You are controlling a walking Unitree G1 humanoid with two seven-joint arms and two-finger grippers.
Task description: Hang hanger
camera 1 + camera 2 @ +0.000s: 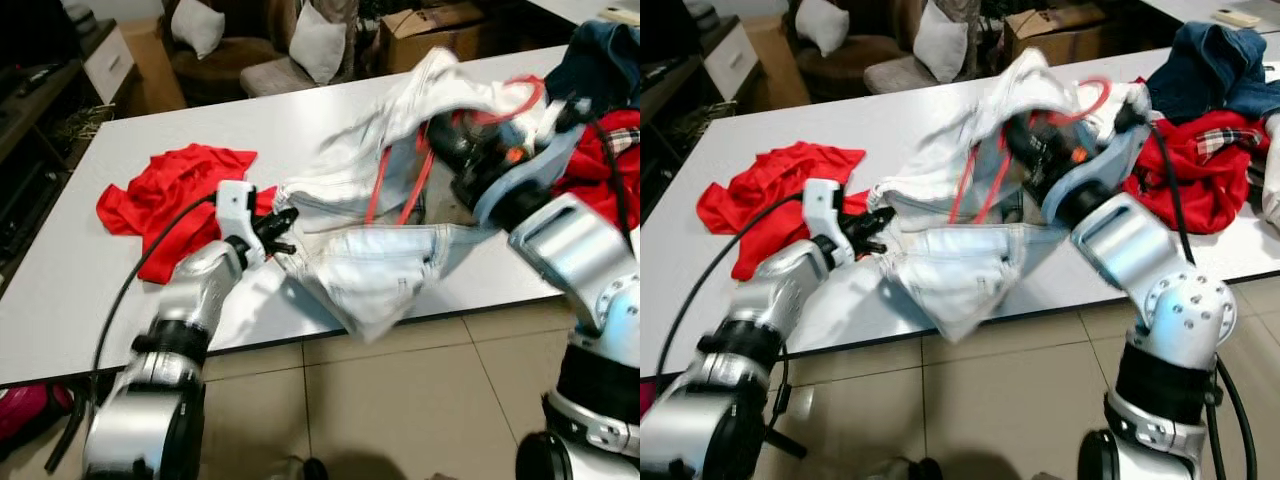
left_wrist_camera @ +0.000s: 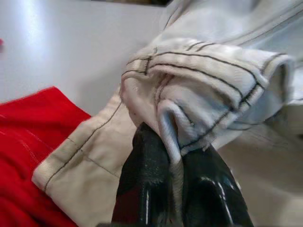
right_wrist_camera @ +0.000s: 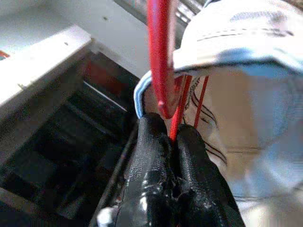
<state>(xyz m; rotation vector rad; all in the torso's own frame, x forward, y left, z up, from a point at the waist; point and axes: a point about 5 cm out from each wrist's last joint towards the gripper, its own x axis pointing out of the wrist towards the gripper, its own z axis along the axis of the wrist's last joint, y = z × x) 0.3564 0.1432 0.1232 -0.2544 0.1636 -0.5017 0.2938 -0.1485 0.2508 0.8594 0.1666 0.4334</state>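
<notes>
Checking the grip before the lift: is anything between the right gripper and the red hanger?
Nothing visible. The right gripper is already shut on the red hanger, which sits inside the white jacket; the left gripper pinches the jacket's hem.

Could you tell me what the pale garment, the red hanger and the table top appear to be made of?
Pale garment: looks like washed-out denim or heavy cotton, matte, with dark double-stitched seams and a thick folded cuff. The left gripper is shut on that cuff.
Red hanger: smooth and glossy, probably plastic or coated wire; the right gripper holds it.
Table: white, smooth, slightly reflective, likely laminate.
</notes>
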